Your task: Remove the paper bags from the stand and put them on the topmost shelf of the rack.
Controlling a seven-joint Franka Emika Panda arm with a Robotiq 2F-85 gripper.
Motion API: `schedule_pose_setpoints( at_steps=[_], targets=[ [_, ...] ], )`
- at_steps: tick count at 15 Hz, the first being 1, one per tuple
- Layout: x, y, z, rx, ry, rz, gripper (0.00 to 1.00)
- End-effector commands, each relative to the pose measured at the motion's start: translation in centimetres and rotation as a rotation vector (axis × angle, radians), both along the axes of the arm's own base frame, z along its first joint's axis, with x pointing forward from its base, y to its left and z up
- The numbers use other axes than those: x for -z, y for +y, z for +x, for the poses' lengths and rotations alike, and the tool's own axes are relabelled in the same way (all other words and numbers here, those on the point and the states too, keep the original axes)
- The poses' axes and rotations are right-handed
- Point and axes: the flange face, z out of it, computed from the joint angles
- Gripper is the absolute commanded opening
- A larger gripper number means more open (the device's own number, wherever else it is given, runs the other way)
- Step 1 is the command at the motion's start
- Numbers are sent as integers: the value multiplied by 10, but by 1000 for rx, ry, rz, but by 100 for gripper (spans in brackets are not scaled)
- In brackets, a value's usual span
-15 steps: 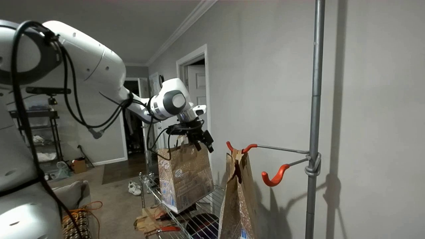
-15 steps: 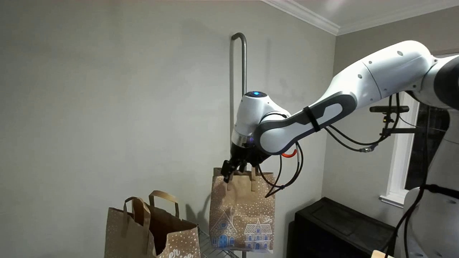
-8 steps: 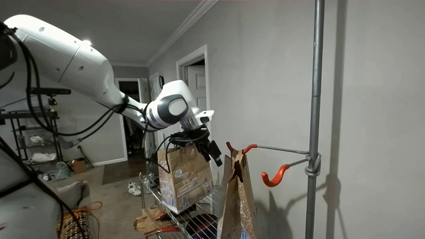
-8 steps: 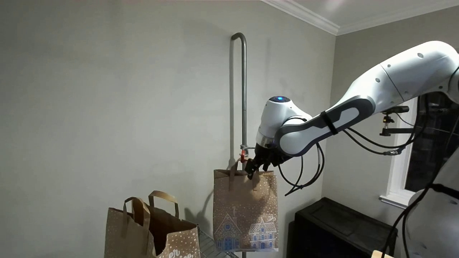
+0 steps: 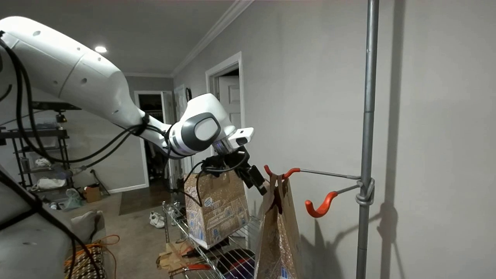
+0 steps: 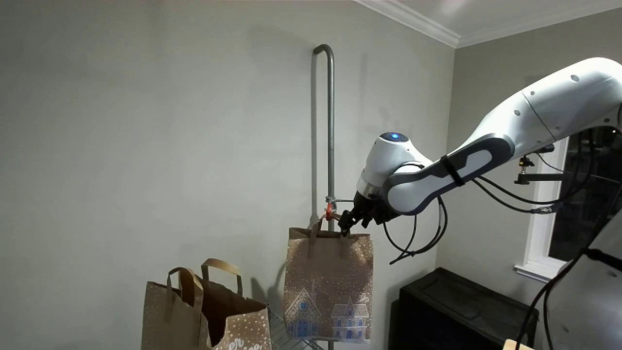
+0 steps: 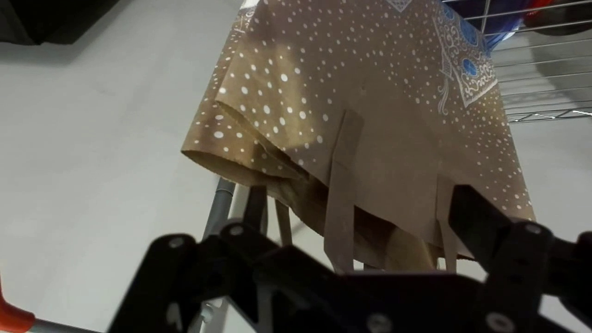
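Observation:
One brown paper bag (image 5: 277, 236) with pale dots hangs by its handles from an orange-red hook (image 5: 291, 173) on the stand (image 5: 370, 116). A second paper bag (image 6: 209, 311), its mouth up, stands on the topmost shelf (image 5: 254, 224) of the chrome wire rack. My gripper (image 7: 363, 203) is at the hanging bag's upper edge, its fingers (image 7: 467, 208) spread wide. In the wrist view a handle strip (image 7: 340, 222) of that bag runs between the fingers, not pinched. Another strip (image 7: 446, 226) lies close by the right-hand finger; whether they touch, I cannot tell.
A lower orange-red hook (image 5: 322, 207) on the pole carries nothing. Below the top shelf lie a flattened brown paper piece (image 5: 174, 257) and dark and purple items. A black chest (image 6: 466, 306) stands by the wall. Loose cables (image 6: 427, 243) hang from the arm.
My gripper, open throughout, has moved from over the shelf's bag across to the hanging bag's handles, travelling rightward in both exterior views. The hanging bag has swung slightly.

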Motion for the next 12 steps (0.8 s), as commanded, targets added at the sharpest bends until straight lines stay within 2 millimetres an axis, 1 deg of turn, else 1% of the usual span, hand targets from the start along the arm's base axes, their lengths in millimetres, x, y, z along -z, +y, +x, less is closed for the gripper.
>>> schedule_pose_setpoints(
  at_steps=[1, 3, 5, 9, 10, 12],
  targets=[
    [-1, 0, 0, -1, 1, 1, 100],
    [0, -2, 0, -23, -8, 2, 100],
    [-1, -12, 3, -71, -48, -6, 100],
    [-5, -40, 18, -234, -124, -65, 100],
    [-2, -47, 20, -285, -129, -84, 100],
    [6, -51, 24, -377, -141, -90, 100]
  ],
)
